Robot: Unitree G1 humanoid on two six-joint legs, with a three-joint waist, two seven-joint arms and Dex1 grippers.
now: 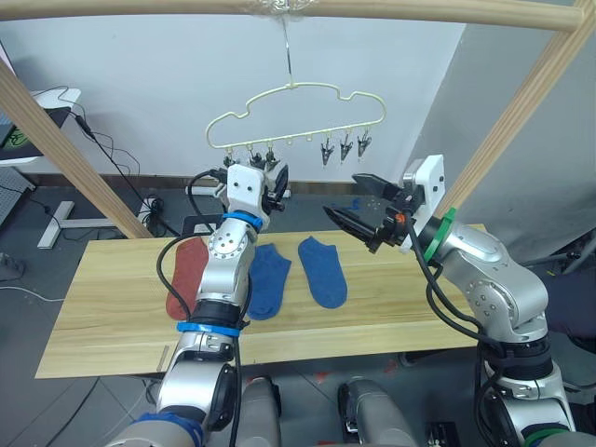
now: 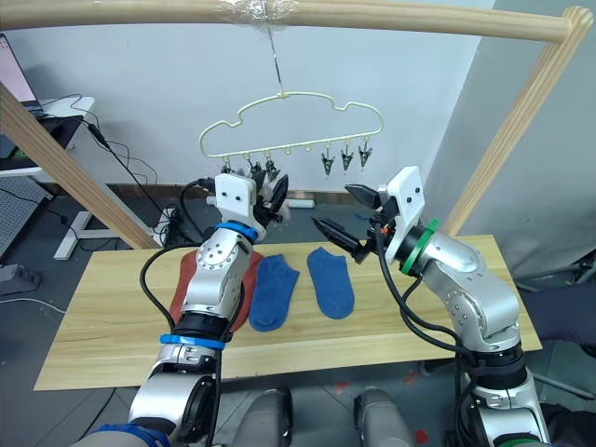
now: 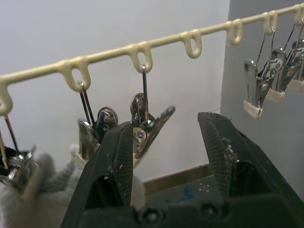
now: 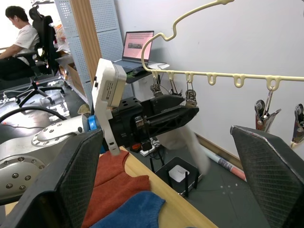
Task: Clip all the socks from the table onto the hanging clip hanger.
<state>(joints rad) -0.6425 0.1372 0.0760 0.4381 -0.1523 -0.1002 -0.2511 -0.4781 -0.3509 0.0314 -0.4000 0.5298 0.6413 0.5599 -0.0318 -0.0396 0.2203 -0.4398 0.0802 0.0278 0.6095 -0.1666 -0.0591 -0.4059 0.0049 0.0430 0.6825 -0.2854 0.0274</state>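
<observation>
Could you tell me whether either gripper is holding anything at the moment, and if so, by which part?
Nothing is held. The left gripper is open at the clip hanger, a metal clip between its fingers; the right gripper is open and empty.

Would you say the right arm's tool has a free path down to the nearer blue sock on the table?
Probably yes: the right tool hovers open above the blue sock, which lies flat on the table with nothing covering it.
</observation>
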